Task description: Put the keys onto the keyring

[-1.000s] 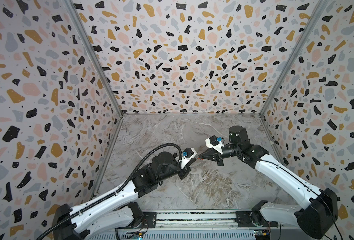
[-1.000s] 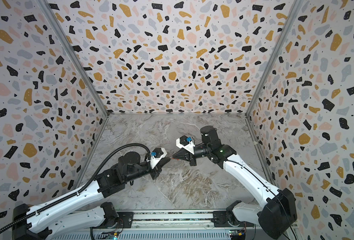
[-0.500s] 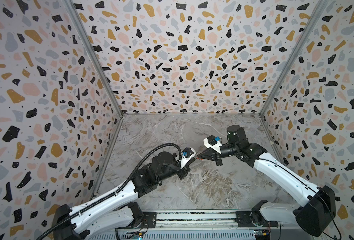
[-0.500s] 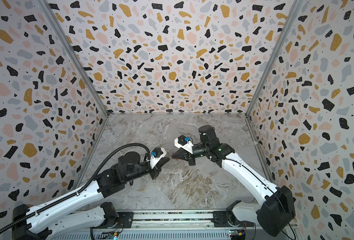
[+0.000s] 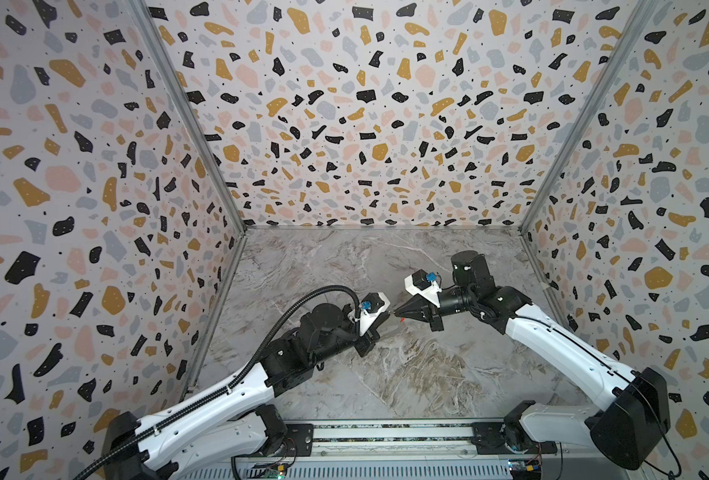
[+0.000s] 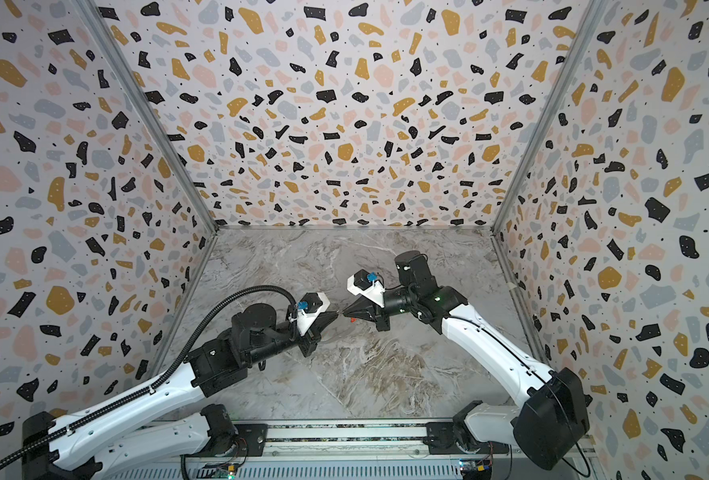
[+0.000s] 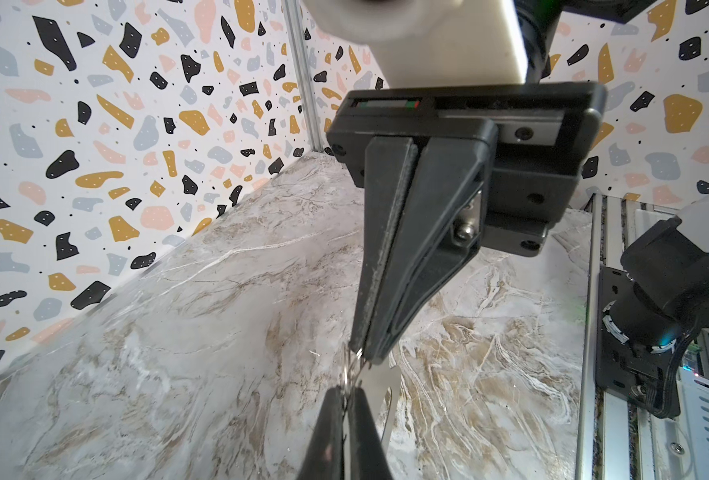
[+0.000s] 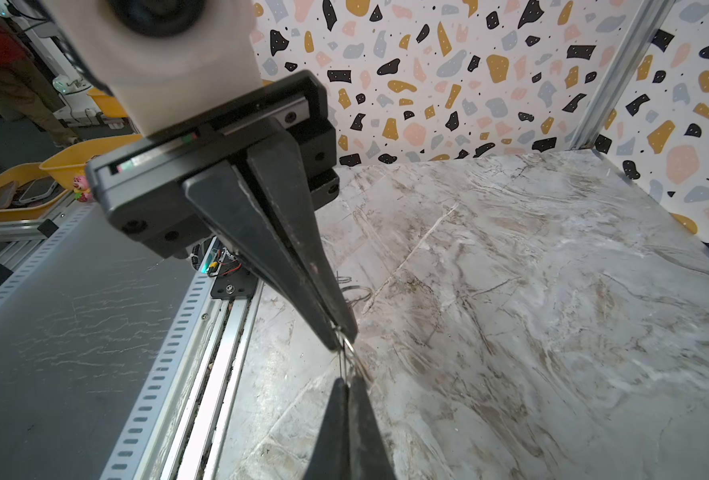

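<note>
Grey-brown marbled tabletop [image 5: 386,374] with nothing lying on it.

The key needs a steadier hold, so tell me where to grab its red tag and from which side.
Pinch the red tag across its middle, coming from the near side, below the right gripper. It seems to dangle clear there; the left gripper crowds the wire ring above.

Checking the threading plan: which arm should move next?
Probably the right. The right gripper and left gripper both have jaws shut on the small wire ring, but the red tag sits by the right tip and the flat keyring by the left.
</note>
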`<action>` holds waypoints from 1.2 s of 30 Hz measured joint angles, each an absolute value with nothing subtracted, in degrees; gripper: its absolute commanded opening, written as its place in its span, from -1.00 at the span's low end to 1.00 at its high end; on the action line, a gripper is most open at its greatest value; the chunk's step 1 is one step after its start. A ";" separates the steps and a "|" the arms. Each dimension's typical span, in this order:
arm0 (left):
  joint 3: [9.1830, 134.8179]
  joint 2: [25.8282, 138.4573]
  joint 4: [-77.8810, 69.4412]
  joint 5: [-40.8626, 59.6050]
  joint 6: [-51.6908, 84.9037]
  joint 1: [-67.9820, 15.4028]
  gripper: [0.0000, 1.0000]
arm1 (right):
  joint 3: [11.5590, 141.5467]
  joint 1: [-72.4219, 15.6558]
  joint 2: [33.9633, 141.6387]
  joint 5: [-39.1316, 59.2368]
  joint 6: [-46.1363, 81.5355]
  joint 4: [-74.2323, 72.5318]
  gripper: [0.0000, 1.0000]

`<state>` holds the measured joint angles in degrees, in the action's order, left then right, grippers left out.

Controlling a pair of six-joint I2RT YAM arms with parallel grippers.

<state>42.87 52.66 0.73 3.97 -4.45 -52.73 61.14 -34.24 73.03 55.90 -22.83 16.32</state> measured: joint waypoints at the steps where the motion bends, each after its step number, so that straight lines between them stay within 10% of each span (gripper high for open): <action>1: 42.83 52.64 0.73 3.97 -4.45 -52.73 -1.00 | 61.14 -34.20 73.03 55.90 -22.68 16.32 -1.00; 36: 42.81 54.41 -1.58 4.69 -4.45 -52.73 -1.00 | 60.47 -32.99 71.48 57.63 -20.67 13.56 -1.00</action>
